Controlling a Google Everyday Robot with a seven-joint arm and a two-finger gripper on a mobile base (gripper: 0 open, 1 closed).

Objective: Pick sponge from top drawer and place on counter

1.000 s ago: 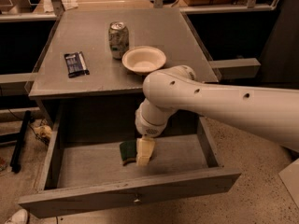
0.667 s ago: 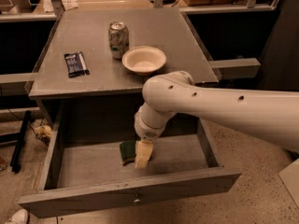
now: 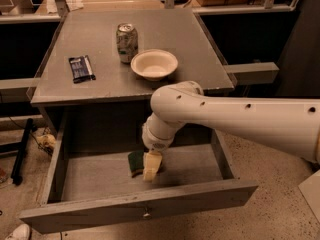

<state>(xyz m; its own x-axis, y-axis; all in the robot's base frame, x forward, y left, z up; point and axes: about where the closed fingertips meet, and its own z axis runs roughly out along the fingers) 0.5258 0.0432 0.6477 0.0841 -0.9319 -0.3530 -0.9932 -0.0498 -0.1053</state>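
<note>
The top drawer point(image 3: 100, 211) stands pulled out, its small knob point(image 3: 146, 215) on the front panel. The sponge point(image 3: 134, 162), dark green on top with a yellow base, lies on the drawer floor near the middle. My gripper point(image 3: 149, 168) reaches down into the drawer from the white arm point(image 3: 235, 116) and sits right against the sponge's right side, hiding part of it. The grey counter point(image 3: 170, 36) is above the drawer.
On the counter stand a soda can point(image 3: 126, 42), a cream bowl point(image 3: 154, 64) and a dark blue snack wrapper point(image 3: 81, 68). The arm crosses over the drawer's right half. Dark shelving flanks the cabinet on both sides. Clutter lies on the floor at left point(image 3: 45, 140).
The arm has shifted very slightly down and left. The gripper stays at the sponge in the drawer, and the sponge has not visibly moved.
</note>
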